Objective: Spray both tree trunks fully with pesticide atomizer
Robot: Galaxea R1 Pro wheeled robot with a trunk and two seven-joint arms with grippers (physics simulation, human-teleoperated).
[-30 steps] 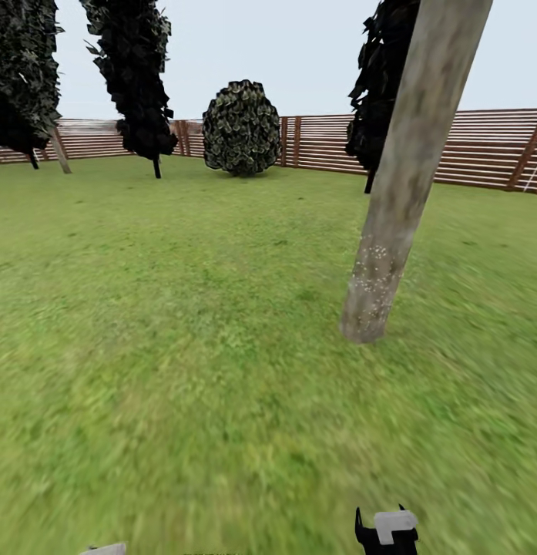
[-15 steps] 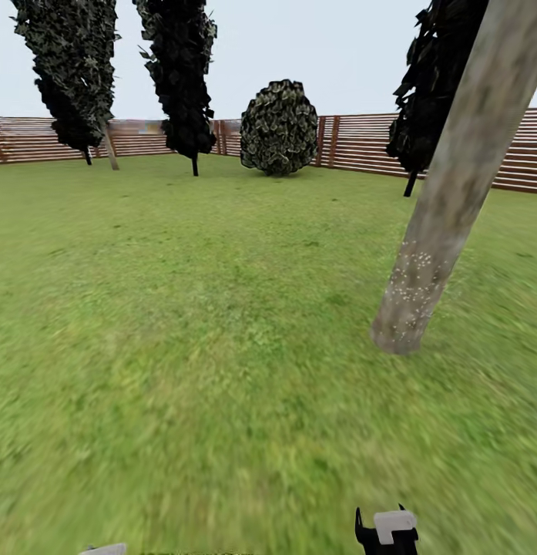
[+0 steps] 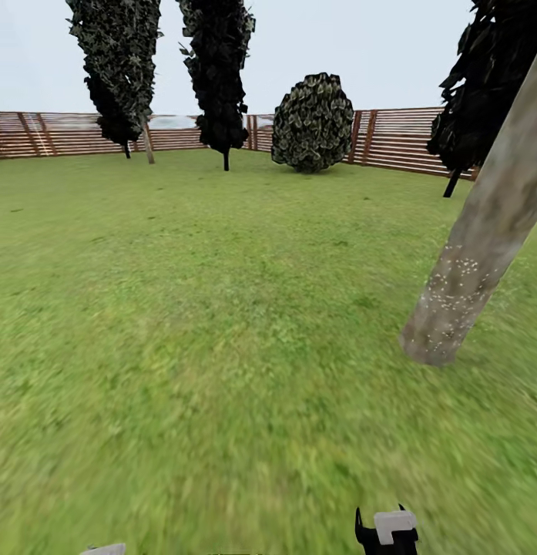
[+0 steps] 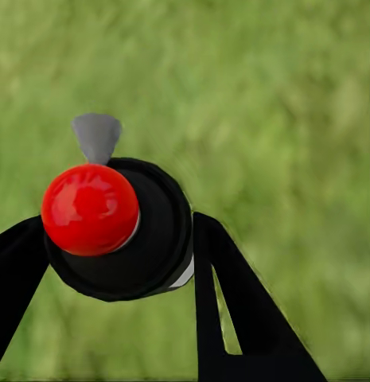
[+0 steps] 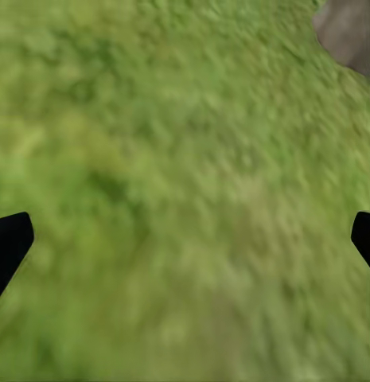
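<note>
Currently logged: pesticide atomizer (image 4: pixel 125 239), black cylindrical body with glossy red top and small grey nozzle, clamped between the two black fingers (image 4: pixel 232 310) of the left claw (image 4: pixel 113 263), with blurred grass behind. Right claw (image 5: pixel 185 239) spread wide, one black fingertip at each side edge of the wrist view, nothing between but lawn (image 3: pixel 191 308); a grey-brown patch at the corner of that wrist view, too blurred to identify for certain. From the head view: tree trunk (image 3: pixel 472 262) at 3 o'clock, mottled grey-beige, leaning toward 1 o'clock, rooted in the grass; pesticide (image 3: pixel 453 285) as whitish specks dotted over its lower part only. Two narrow dark columnar trees (image 3: pixel 118 69) at 11 to 12 o'clock, a rounded dark bush (image 3: pixel 313 123) near 1 o'clock, another dark tree (image 3: pixel 491 85) at 2 o'clock behind the trunk. Brown slatted fence (image 3: pixel 60 132) across the far edge of the grass. Black-and-white part of the right arm (image 3: pixel 387 532) at 5 o'clock.
</note>
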